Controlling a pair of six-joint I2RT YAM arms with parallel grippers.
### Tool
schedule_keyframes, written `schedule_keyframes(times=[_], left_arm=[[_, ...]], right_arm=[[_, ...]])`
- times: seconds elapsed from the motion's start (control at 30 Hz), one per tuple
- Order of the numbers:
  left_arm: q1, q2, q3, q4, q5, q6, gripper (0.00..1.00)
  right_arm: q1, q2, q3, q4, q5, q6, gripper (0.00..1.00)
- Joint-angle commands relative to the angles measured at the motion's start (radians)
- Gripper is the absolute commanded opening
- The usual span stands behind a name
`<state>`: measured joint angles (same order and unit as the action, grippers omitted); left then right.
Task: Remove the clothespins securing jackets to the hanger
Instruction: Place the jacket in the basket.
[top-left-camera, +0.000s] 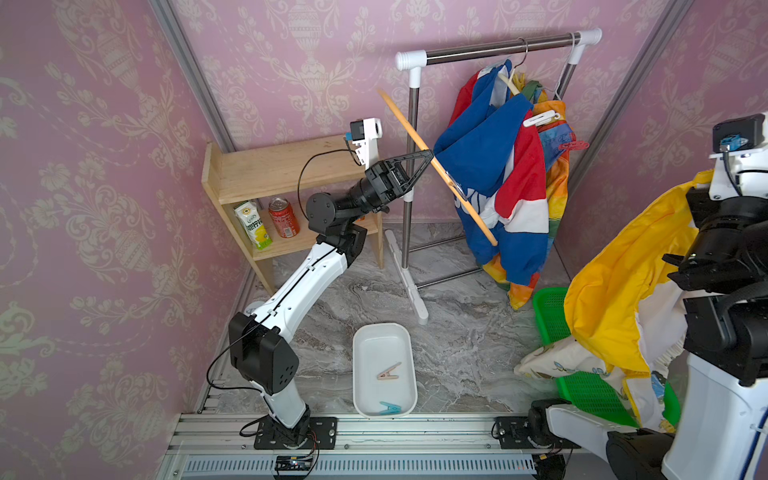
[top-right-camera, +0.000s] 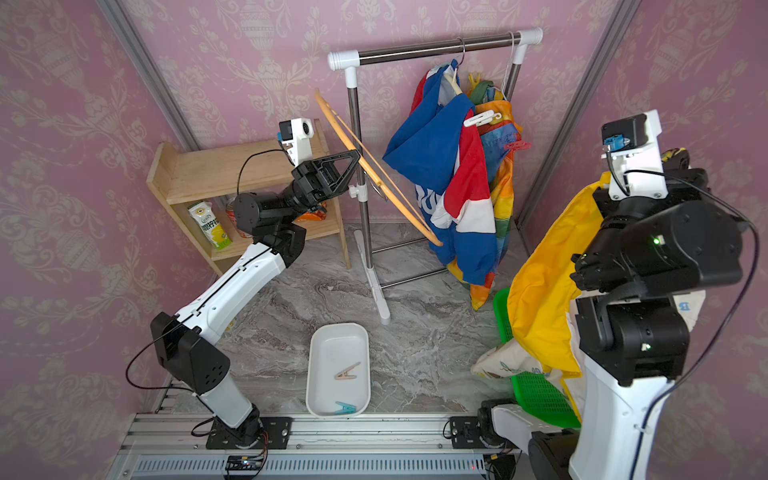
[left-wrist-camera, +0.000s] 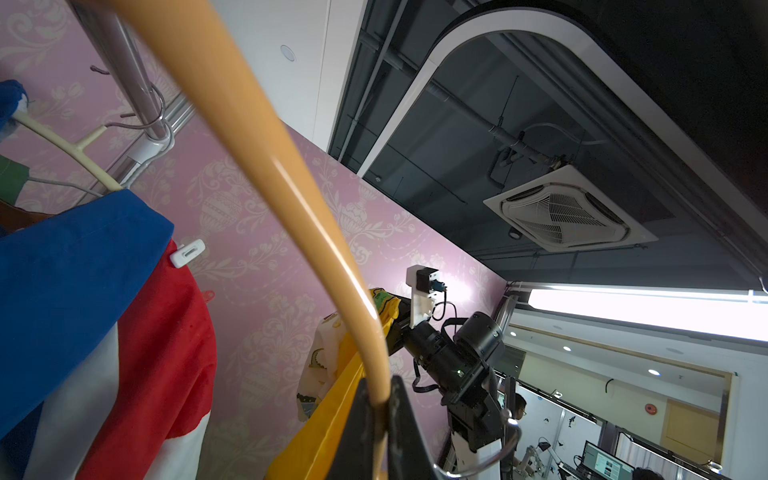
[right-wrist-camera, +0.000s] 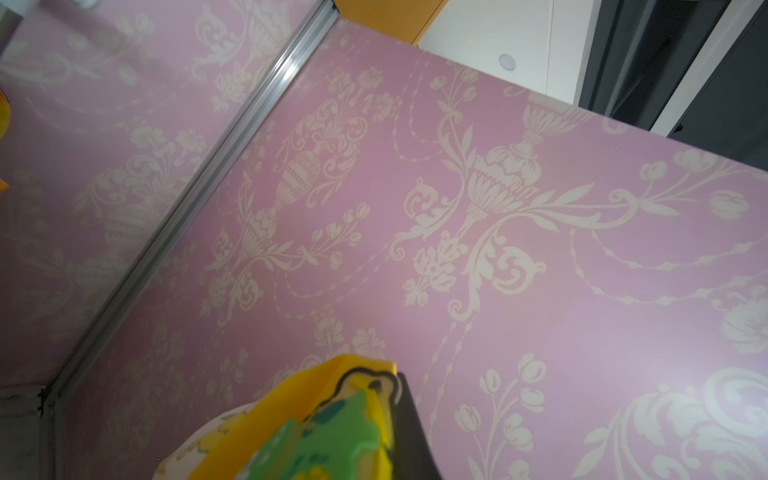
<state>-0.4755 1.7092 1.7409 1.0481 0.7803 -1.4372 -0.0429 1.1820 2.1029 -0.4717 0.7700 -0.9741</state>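
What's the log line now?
left gripper: shut on tan hanger; right gripper: shut on yellow jacket; white tray: beige clothespin, teal clothespin; clipped: white clothespin, red clothespin

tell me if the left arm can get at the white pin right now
Probably not: the left tool is shut on the hanger, so its jaws are not free, and the blue jacket hangs partly between it and the white pin.

White-shelled arms (top-left-camera: 299, 282) carry black joint housings (top-left-camera: 266, 359), thin black cables (top-left-camera: 301, 178), white camera brackets (top-left-camera: 368, 139); the left hand (top-left-camera: 428, 156) is black, triangular.
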Motion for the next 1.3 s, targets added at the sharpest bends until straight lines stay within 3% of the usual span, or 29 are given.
schedule_keyframes(times=[0.0,0.2,0.4,0.67,0.77,0.93,1.0,1.03,1.1,1.17,1.27], left_arm=[[-0.006,-0.028,0.006,0.045,0.026,0.003,0.00],[-0.005,-0.047,-0.004,0.017,0.044,0.036,0.00],[-0.003,0.000,0.034,0.038,0.059,0.008,0.00],[0.000,0.076,0.110,0.060,0.053,-0.028,0.00],[0.000,0.120,0.148,0.103,0.036,-0.076,0.00],[0.000,0.154,0.166,0.139,0.020,-0.115,0.00],[-0.001,0.147,0.165,0.122,0.025,-0.101,0.00],[-0.002,0.140,0.163,0.114,0.025,-0.091,0.00],[-0.002,0.119,0.152,0.092,0.032,-0.061,0.00],[-0.003,0.092,0.138,0.069,0.041,-0.028,0.00],[-0.001,0.039,0.096,0.017,0.052,0.043,0.00]], right_arm=[[-0.132,0.034,-0.066,-0.056,-0.126,0.201,0.02],[-0.381,0.014,-0.125,-0.192,-0.395,0.524,0.04],[-0.534,-0.011,-0.262,-0.272,-0.579,0.758,0.04],[-0.565,-0.315,-0.719,-0.250,-0.741,1.017,0.04],[-0.566,-0.340,-0.835,-0.290,-0.753,1.056,0.04],[-0.573,-0.288,-1.022,-0.332,-0.662,1.075,0.04],[-0.582,-0.234,-1.045,-0.337,-0.683,1.098,0.16],[-0.584,-0.208,-1.046,-0.339,-0.682,1.118,0.28],[-0.591,-0.152,-1.044,-0.355,-0.669,1.167,0.66],[-0.602,-0.107,-1.027,-0.383,-0.660,1.206,0.89],[-0.606,-0.119,-0.995,-0.400,-0.685,1.243,1.00]])
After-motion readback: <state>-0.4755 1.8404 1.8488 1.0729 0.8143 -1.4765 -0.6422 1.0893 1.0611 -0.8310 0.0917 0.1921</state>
